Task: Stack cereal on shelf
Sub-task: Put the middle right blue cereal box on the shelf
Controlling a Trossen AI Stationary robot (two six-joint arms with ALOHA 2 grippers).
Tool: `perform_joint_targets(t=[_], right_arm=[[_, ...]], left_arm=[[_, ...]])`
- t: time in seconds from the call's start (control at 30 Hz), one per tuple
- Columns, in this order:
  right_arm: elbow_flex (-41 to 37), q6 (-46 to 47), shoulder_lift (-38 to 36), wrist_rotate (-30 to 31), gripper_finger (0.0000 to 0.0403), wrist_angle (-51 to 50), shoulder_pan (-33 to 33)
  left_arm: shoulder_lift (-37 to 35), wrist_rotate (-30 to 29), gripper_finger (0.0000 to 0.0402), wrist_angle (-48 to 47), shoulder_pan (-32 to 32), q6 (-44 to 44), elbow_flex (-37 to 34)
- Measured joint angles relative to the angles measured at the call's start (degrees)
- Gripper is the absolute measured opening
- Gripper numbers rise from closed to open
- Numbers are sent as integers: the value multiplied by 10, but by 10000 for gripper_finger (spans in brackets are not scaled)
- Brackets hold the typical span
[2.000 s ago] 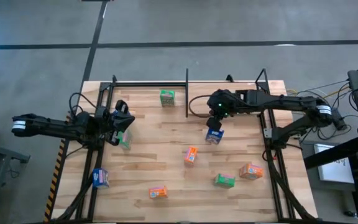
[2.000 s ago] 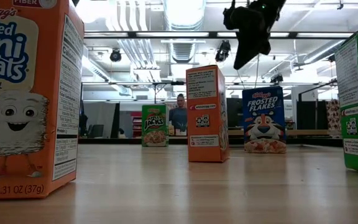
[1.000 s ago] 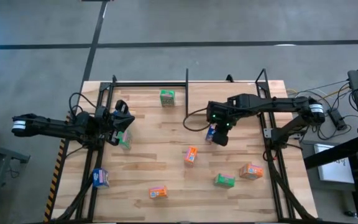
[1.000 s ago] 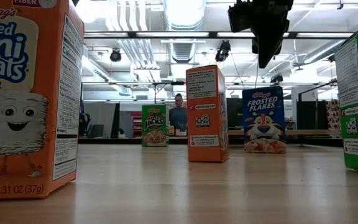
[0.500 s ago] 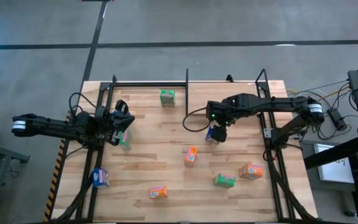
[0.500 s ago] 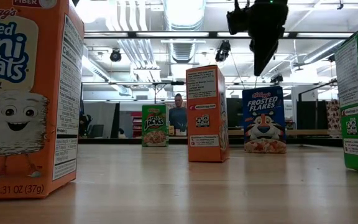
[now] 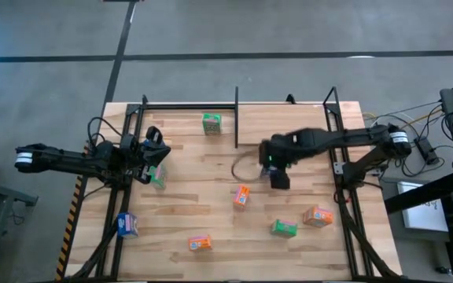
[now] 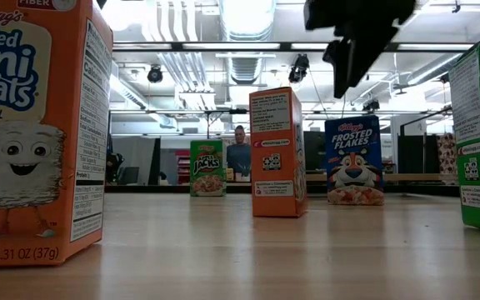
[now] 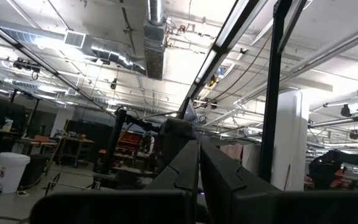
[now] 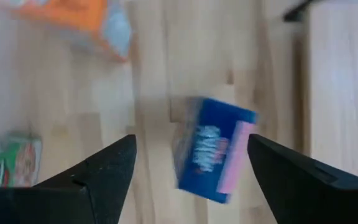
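Note:
My right gripper (image 10: pixel 191 165) hangs open above a blue cereal box (image 10: pixel 213 149), which stands on the table between and below its fingers, clear of both. The low view shows that box (image 8: pixel 354 161) upright under the gripper (image 8: pixel 352 58). Other cereal boxes stand about the table: a green one (image 7: pixel 211 123) near the shelf (image 7: pixel 187 104), an orange one (image 7: pixel 241 196), and a green one (image 7: pixel 159 179) beside my left gripper (image 7: pixel 154 153). My left gripper (image 9: pixel 197 168) is shut and raised at the table's left, holding nothing.
More boxes sit toward the near edge: blue (image 7: pixel 127 225), orange (image 7: pixel 200 244), green (image 7: pixel 284 228) and orange (image 7: pixel 318 215). The shelf's black divider (image 7: pixel 237 118) stands upright at the far edge. A person (image 8: pixel 239 154) stands far behind the table.
My right gripper has opened and rolled about its own axis while shifting a little toward the table's near edge, staying above the blue box. The box has kept standing in the same spot.

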Motion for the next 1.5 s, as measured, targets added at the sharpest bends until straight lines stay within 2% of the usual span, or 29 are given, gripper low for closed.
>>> perform_joint_targets(t=[0.2,0.3,0.5,0.63,0.9,1.27,1.5], right_arm=[[-29,28,-10,128,284,42,67],[-50,64,-27,157,282,54,73],[-151,109,-88,167,281,163,72],[-224,131,-129,196,281,219,72],[-309,145,-182,211,281,319,72],[-350,144,-163,208,279,364,56],[-348,144,-162,194,235,368,55]], left_arm=[[0,0,0,0,0,0,0],[1,0,0,-1,0,0,0],[1,0,0,-1,0,0,0],[0,0,0,-1,0,0,0],[0,0,0,0,0,0,0],[1,0,0,0,0,0,0],[1,0,0,0,0,0,0]])
